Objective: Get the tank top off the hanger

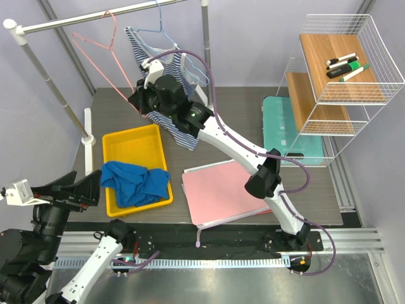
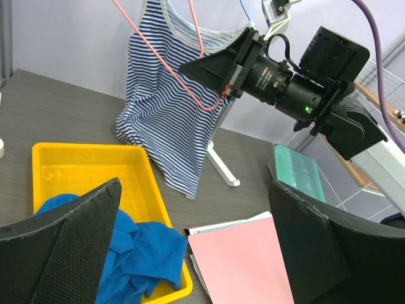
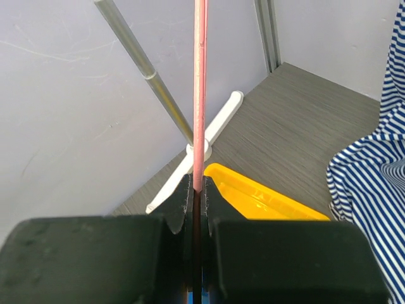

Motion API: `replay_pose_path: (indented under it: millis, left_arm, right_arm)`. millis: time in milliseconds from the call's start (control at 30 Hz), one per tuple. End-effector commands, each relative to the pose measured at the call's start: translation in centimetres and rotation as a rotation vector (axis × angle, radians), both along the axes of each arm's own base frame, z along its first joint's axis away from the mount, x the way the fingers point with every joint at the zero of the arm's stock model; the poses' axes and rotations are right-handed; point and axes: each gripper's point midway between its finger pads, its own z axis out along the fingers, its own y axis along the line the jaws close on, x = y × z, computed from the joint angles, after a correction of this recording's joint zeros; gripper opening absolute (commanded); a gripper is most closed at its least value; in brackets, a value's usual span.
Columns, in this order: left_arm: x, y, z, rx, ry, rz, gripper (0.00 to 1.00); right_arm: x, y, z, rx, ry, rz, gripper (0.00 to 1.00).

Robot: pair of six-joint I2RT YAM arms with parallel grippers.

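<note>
**A:** Closest of all, the left gripper (image 2: 195, 190) sits at the near left edge, jaws spread wide with nothing between them; agreed?

**B:** Agreed; it holds nothing; just beyond it is the yellow tray (image 1: 117, 140) with the blue cloth (image 1: 136, 183) heaped inside.

**A:** And the tank top (image 2: 164, 120)?

**B:** It hangs at the far middle of the table, under the rail (image 1: 95, 18); its long axis runs top to bottom, straps up, hem low near the table; whether the hem touches, I cannot tell.

**A:** What about the right gripper (image 3: 197, 190)?

**B:** It is pinched shut on the thin wire of the pink hanger (image 1: 95, 50); the right wrist view shows the wire rising straight out from between the closed jaws; the striped cloth hangs just to the right of that claw in its own view, near it but not in it.

**A:** Is the shirt on that pink hanger?

**B:** I cannot tell; the pink wire crosses the cloth in the left wrist view, and a blue hanger (image 1: 166, 35) hangs on the rail close by the straps.

**A:** Which arm is nearer?

**B:** The right one, clearly; it is beside the shirt but occupied with the wire; the left is free yet well apart, with the shirt ahead of it on the far side of the tray.

**A:** So what does the next move turn on?

**B:** That wire, I judge; the right claw has the pink hanger up at the rail and would let it go there, while the free claw stays where it is.
</note>
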Motion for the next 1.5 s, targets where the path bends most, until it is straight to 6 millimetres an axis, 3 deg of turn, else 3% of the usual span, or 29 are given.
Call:
replay_pose_path:
  millis: [0,267,733,933,1233,1333,1467]
  left_arm:
    - [-0.5,0.2,0.5,0.002,-0.016,-0.006,0.97]
    - [-0.8,0.3,0.3,-0.005,-0.016,-0.007,0.97]
    - [-0.6,-0.2,0.2,-0.008,-0.006,-0.026,0.97]
    - [-0.5,-0.5,0.1,-0.017,-0.001,-0.039,0.97]
    - [0.0,-1.5,-0.1,-0.026,0.023,-0.073,0.96]
    - [-0.1,-1.6,0.0,-0.028,0.026,-0.080,0.97]
    - [0.1,-2.2,-0.1,-0.030,0.055,-0.106,0.98]
  right_arm:
    - [-0.2,-0.1,6.8,0.190,-0.097,0.016,0.01]
    - [0.6,0.6,7.5,0.251,-0.130,0.003,0.01]
    - [3.8,0.3,6.0,0.310,-0.070,-0.030,0.01]
    - [3.2,1.0,4.4,0.275,-0.035,0.000,0.01]
    - [0.8,3.0,1.9,0.227,0.022,0.089,0.02]
    - [-0.1,3.5,1.8,0.214,0.016,0.107,0.15]
    - [-0.6,3.2,2.0,0.196,0.021,0.104,0.46]
